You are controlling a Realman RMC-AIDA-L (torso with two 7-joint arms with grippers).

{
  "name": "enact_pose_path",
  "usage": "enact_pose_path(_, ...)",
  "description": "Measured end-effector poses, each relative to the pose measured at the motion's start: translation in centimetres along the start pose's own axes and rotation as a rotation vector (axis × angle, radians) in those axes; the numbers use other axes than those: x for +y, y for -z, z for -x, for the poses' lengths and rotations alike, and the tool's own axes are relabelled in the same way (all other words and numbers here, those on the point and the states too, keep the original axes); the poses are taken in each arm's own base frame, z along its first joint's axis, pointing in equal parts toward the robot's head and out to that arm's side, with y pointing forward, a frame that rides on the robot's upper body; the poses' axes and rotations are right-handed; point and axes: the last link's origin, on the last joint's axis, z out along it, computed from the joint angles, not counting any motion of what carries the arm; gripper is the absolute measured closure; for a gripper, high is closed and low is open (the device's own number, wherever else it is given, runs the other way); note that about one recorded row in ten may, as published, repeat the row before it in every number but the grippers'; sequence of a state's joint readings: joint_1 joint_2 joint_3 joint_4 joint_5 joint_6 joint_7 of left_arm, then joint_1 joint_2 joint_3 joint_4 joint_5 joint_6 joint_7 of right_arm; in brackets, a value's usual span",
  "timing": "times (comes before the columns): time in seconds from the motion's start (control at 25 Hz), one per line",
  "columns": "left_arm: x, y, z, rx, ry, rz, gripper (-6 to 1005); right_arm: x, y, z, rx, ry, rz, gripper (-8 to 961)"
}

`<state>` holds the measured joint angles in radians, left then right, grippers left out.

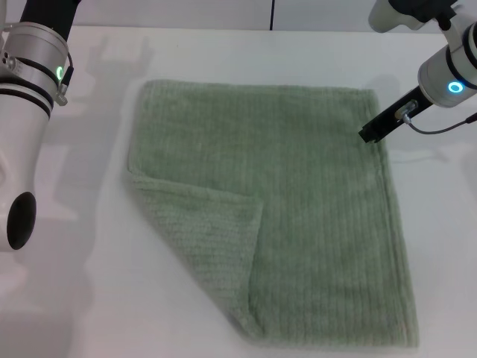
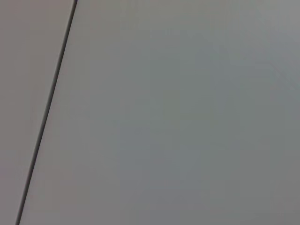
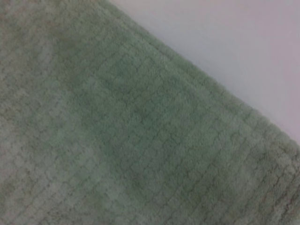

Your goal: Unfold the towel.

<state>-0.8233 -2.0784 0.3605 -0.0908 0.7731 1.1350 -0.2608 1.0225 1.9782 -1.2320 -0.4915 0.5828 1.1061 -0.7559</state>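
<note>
The pale sage-green towel [image 1: 298,194] lies nearly flat on the white table [image 1: 74,283] in the head view. Its near left corner [image 1: 205,239] is folded over onto the cloth as a triangular flap. My right gripper [image 1: 370,133] hovers at the towel's far right edge, close to the far right corner. The right wrist view shows the ribbed towel [image 3: 131,140] up close, with its edge against the white table [image 3: 234,47]. My left arm [image 1: 30,67] is parked at the far left, away from the towel, and its gripper is out of view.
The left wrist view shows only a plain grey surface with a dark seam [image 2: 47,112]. A dark seam [image 1: 272,15] also runs down the wall behind the table. White table surrounds the towel on the left and far sides.
</note>
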Motion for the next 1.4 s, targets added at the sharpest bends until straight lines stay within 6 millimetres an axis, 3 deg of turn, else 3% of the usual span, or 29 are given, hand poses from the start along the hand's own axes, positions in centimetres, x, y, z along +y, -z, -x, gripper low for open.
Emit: enact_pose_path(1.4, 0.5, -0.5, -0.1, -0.010, 0.037, 0.026, 191, 0.5, -1.2, -0.6, 0.006, 0.046, 0.006, 953)
